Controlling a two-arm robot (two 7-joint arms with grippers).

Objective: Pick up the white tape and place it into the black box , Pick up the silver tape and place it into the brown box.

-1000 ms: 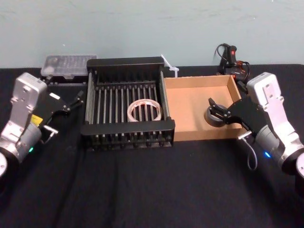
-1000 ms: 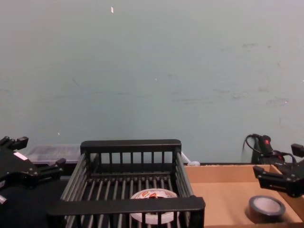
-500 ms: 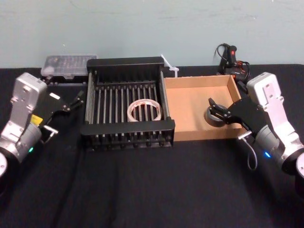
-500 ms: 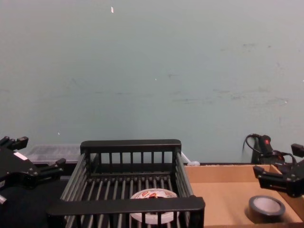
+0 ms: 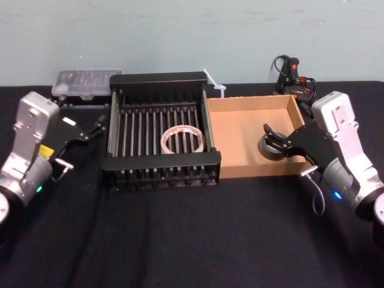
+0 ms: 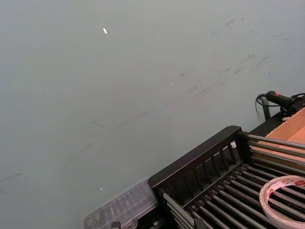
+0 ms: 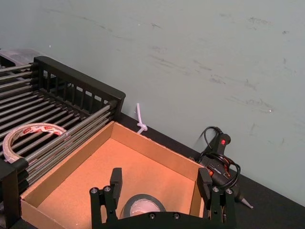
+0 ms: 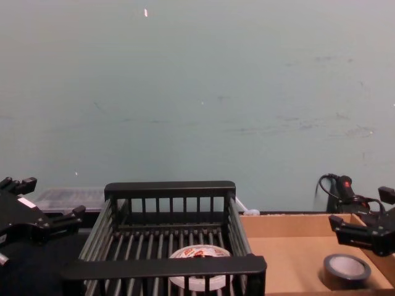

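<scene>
Black table (image 5: pixel 180 240), pale wall behind. White tape (image 8: pixel 196 251) lies flat in black box (image 5: pixel 159 78); silver tape (image 8: pixel 346 269) lies flat in brown box (image 5: pixel 240 129). Right gripper (image 5: pixel 273 137) hangs over silver tape, jaws spread. Left gripper (image 5: pixel 95 127), jaws spread, sits left of black box. Rolls are likely light and rigid (smooth sides may slip); pinch across the ring wall.

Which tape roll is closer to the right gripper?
The silver tape, the small dark roll in the brown box, just beneath the open right gripper; the white tape lies farther off in the black box.
</scene>
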